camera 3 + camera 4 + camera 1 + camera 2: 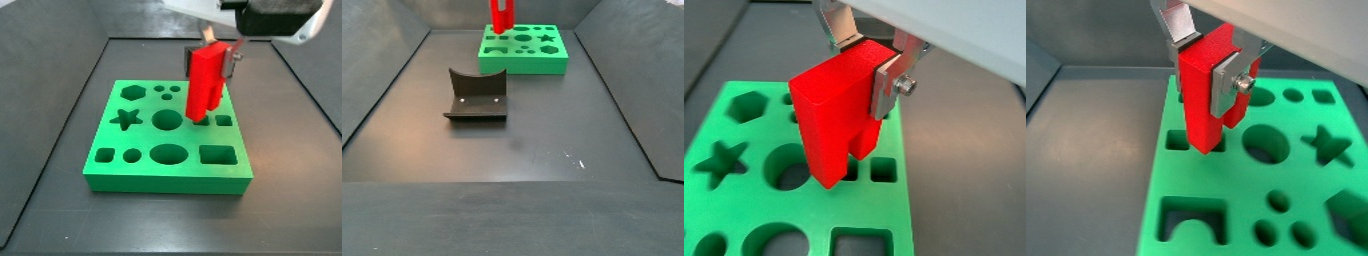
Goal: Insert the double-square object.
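Observation:
My gripper [865,65] is shut on the upper end of the double-square object [824,120], a tall bright red block held upright with its two square prongs pointing down. It also shows in the wrist view [1200,95] and in both side views [203,80] [500,15]. The prongs hang over the green board [134,165] at its two small square holes [211,121]. The prong tips are at or just above the board's top; I cannot tell whether they have entered. The gripper [1207,68] clamps the block between its silver fingers [1229,90].
The green board [543,60] lies at the far end of the dark floor and has star, hexagon, round, square and arch holes. The dark fixture [476,95] stands on the floor in front of the board, apart from it. Dark walls enclose the floor.

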Available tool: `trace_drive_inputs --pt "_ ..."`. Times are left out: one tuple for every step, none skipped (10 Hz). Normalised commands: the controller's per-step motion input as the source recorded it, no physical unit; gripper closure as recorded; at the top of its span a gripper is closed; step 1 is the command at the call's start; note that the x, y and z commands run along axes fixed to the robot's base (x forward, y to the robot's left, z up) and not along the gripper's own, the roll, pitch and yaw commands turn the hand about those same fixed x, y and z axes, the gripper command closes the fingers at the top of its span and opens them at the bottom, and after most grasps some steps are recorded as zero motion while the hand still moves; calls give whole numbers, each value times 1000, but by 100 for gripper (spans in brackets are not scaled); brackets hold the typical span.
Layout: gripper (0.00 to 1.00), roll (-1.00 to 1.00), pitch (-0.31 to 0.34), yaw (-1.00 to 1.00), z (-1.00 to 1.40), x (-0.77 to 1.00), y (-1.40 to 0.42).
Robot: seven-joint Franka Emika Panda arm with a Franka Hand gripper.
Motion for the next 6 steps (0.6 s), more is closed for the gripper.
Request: trace_drive_inputs --pt "100 0 0 -794 -214 371 49" --pt "100 0 0 -820 -211 337 51" --pt "100 0 0 -960 -217 166 80" --pt "100 26 0 -1000 -94 37 0" --pt "100 43 0 -1000 -60 0 0" --pt "100 44 0 -1000 -17 0 0"
